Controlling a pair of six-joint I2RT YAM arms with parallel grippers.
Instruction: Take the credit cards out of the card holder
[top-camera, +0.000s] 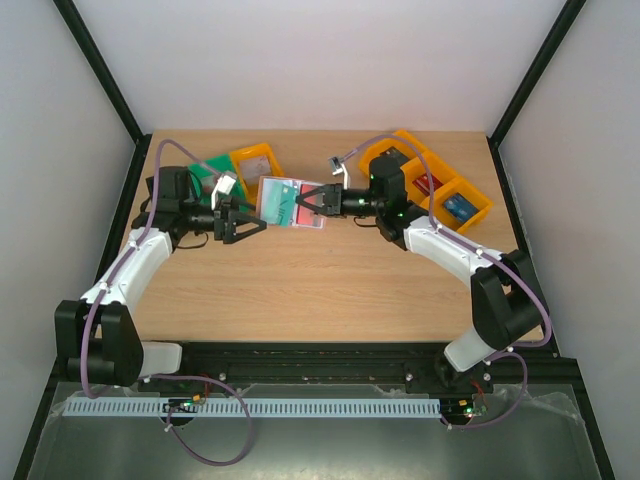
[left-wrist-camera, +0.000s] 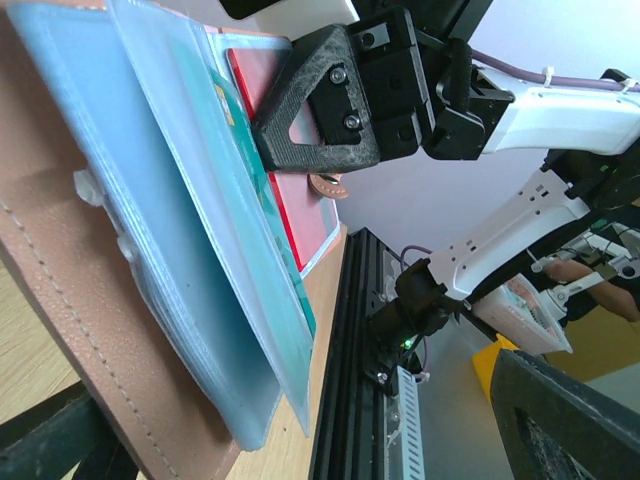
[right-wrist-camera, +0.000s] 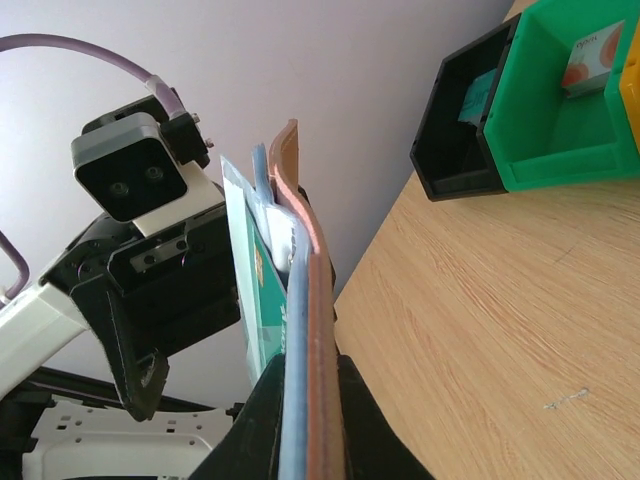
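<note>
Between the two arms, at the far middle of the tabletop (top-camera: 320, 290), we see the card holder (top-camera: 290, 203) held up open in the air, its light blue inside facing up. We see the right gripper (top-camera: 318, 200) clamped on the holder's right edge; in its wrist view the tan cover and blue panels run up from between its fingers. We see the left gripper (top-camera: 248, 224) just beside the holder's near left corner, jaws wide apart and gripping nothing. A teal card (top-camera: 279, 200) sits in the left panel behind a clear sleeve, and a red card (top-camera: 312, 218) shows in the right panel under the right gripper's finger. The holder does not touch the tabletop. A green bin (top-camera: 212, 168) stands behind the left gripper, and orange bins (top-camera: 470, 205) behind the right arm.
</note>
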